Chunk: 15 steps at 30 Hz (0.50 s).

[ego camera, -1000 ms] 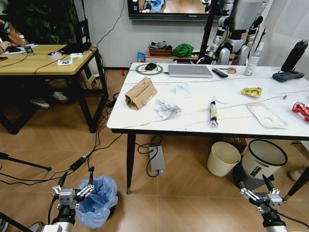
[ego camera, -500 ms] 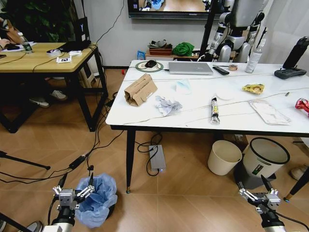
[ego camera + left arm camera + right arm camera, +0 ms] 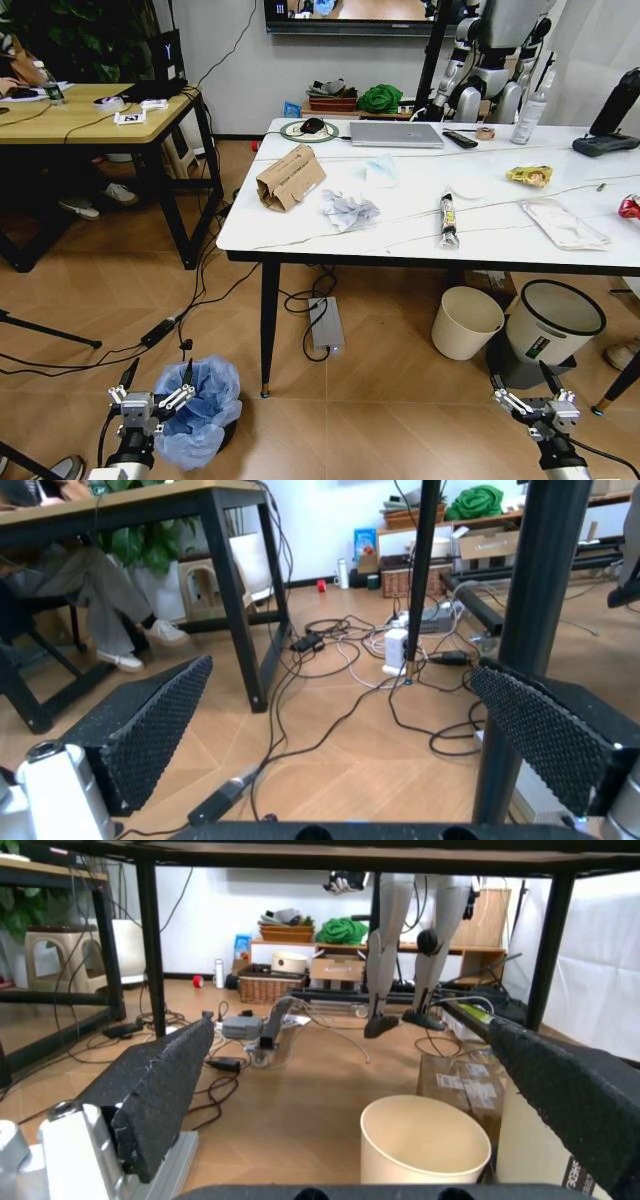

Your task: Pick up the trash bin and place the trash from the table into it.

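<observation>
The trash bin (image 3: pixel 200 408), lined with a crinkled blue bag, stands on the floor at the lower left, close beside my open left gripper (image 3: pixel 156 388). My right gripper (image 3: pixel 524 390) hangs open low at the right, near the floor. On the white table (image 3: pixel 300 236) lies the trash: torn brown cardboard (image 3: pixel 290 178), crumpled white paper (image 3: pixel 348 211), a black wrapper (image 3: pixel 448 220), a yellow wrapper (image 3: pixel 528 176), a clear plastic pack (image 3: pixel 565 222) and a red wrapper (image 3: pixel 630 207). The left wrist view shows both pads (image 3: pixel 150 720) spread apart over bare floor. Between the right gripper's spread pads (image 3: pixel 160 1087) nothing is held.
A cream round bin (image 3: pixel 467 322) (image 3: pixel 420 1147) and a grey bin with black rim (image 3: pixel 553 320) stand under the table's right side. Cables (image 3: pixel 180 330) and a power brick (image 3: pixel 325 325) lie on the floor. A wooden desk (image 3: pixel 90 115) stands at the left. A laptop (image 3: pixel 395 135) sits at the table's back.
The whole head view has shifted a little, so the camera has moved. Both grippers keep the same open pose, and the bin and trash lie as before.
</observation>
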### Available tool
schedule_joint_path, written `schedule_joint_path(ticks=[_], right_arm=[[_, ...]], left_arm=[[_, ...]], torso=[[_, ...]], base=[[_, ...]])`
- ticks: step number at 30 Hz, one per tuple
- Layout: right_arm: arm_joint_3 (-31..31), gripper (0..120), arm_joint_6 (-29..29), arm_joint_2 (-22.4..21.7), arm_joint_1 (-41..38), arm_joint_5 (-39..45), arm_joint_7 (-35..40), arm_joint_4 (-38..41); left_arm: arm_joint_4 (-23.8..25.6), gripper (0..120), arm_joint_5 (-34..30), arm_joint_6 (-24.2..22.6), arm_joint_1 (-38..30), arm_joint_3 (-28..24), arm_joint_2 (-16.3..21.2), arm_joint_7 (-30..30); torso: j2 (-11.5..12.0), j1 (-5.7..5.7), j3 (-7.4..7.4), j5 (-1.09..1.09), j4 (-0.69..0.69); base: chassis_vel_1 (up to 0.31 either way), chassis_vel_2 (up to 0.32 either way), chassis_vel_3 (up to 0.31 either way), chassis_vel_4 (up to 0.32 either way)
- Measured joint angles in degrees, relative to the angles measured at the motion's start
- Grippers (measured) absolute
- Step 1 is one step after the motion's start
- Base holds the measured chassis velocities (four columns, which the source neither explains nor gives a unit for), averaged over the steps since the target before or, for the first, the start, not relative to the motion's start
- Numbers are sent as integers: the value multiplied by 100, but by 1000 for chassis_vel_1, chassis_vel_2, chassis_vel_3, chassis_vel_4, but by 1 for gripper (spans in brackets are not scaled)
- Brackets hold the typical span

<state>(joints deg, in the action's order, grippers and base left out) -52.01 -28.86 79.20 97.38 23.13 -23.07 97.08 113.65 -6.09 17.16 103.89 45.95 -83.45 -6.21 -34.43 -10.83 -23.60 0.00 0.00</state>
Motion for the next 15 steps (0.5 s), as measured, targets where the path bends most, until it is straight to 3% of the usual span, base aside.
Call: schedule_joint_path(ticks=[15], right_arm=[[8,100,-41,12,-25,-1,-7,-14]], left_arm=[[-46,100,-17,-2,14,32,7,-13]], torso=[[325,130,195,0,0]], base=[[0,0,0,0]])
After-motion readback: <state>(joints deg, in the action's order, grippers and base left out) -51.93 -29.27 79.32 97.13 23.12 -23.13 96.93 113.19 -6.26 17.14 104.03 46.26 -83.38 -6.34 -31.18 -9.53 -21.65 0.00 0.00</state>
